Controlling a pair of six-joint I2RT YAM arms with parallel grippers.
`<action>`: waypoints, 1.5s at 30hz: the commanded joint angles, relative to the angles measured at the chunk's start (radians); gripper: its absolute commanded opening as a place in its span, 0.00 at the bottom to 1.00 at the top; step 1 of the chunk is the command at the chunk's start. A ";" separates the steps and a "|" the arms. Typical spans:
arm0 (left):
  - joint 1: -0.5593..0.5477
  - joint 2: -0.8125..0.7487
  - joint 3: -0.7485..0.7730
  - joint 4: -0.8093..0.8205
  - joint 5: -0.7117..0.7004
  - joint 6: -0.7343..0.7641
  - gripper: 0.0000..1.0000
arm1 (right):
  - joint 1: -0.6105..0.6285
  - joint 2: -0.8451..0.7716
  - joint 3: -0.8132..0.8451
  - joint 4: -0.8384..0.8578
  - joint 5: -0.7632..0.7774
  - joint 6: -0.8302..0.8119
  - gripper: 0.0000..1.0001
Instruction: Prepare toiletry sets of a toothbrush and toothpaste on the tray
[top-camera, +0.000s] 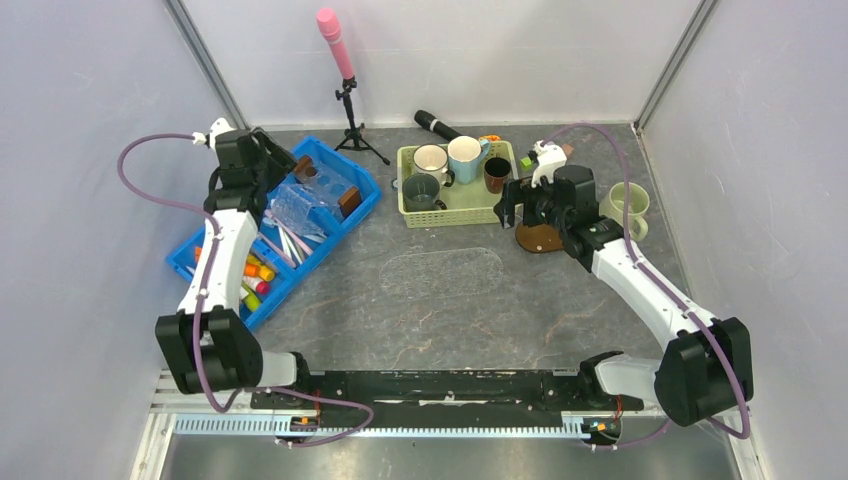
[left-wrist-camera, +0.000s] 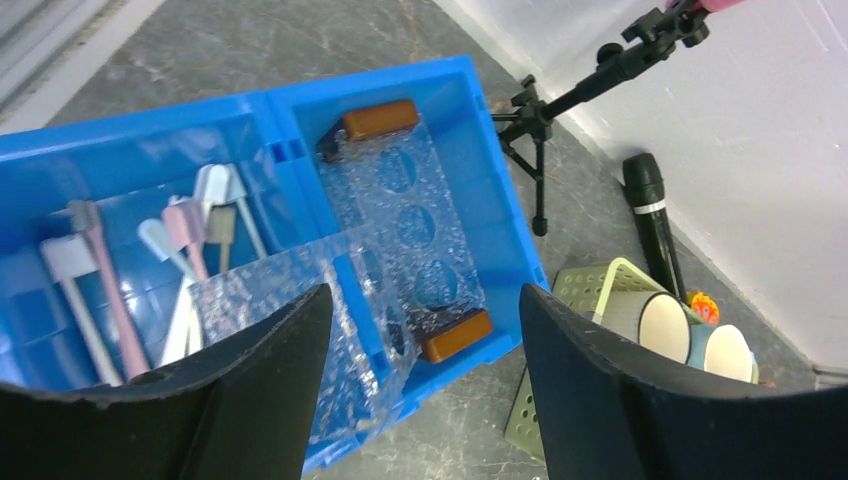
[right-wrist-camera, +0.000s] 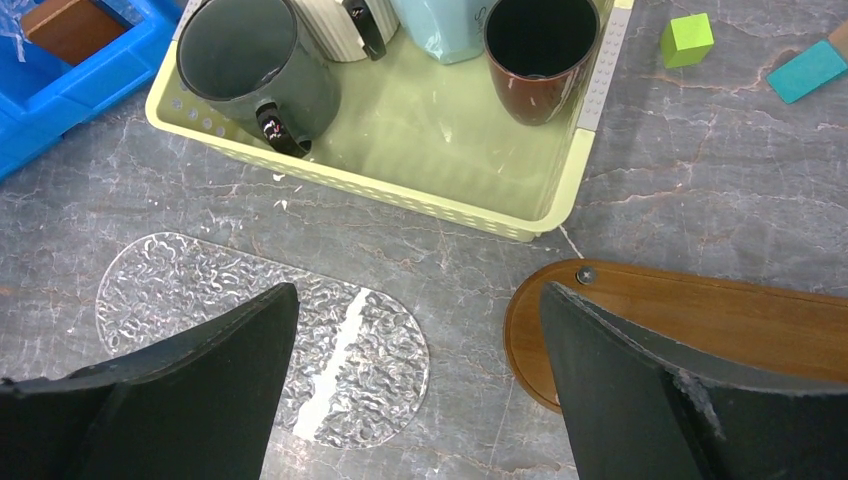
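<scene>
The dark-brown wooden oval tray (top-camera: 541, 240) lies right of the green basket; only its rounded left end (right-wrist-camera: 640, 310) shows in the right wrist view. My right gripper (top-camera: 517, 214) hovers over that end, open and empty (right-wrist-camera: 418, 400), one finger over the wood. Pale toothbrushes (top-camera: 291, 242) lie in the blue bin (top-camera: 352, 214) and show in the left wrist view (left-wrist-camera: 185, 240). Bright toothpaste tubes (top-camera: 256, 273), orange among them, lie in the bin's near compartment. My left gripper (top-camera: 283, 165) is open and empty (left-wrist-camera: 425, 400) above the bin's far end.
Clear bubbled racks with brown ends (left-wrist-camera: 410, 230) sit in the bin. A green basket (top-camera: 470, 208) holds several mugs. A clear textured oval plate (top-camera: 441, 272) lies mid-table. A pale mug (top-camera: 626, 207), a pink microphone on a tripod (top-camera: 346, 85), a black microphone (top-camera: 436, 125) and small blocks (right-wrist-camera: 687, 40) stand around.
</scene>
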 joint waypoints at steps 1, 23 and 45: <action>-0.005 -0.089 -0.006 -0.124 -0.083 0.051 0.78 | 0.006 -0.020 -0.007 0.038 -0.010 -0.012 0.96; -0.510 -0.076 -0.087 -0.282 -0.832 0.449 0.82 | 0.009 -0.032 -0.041 0.053 -0.019 -0.008 0.96; -0.515 0.181 -0.189 0.007 -1.040 0.620 0.61 | 0.009 -0.050 -0.062 0.056 0.008 -0.017 0.96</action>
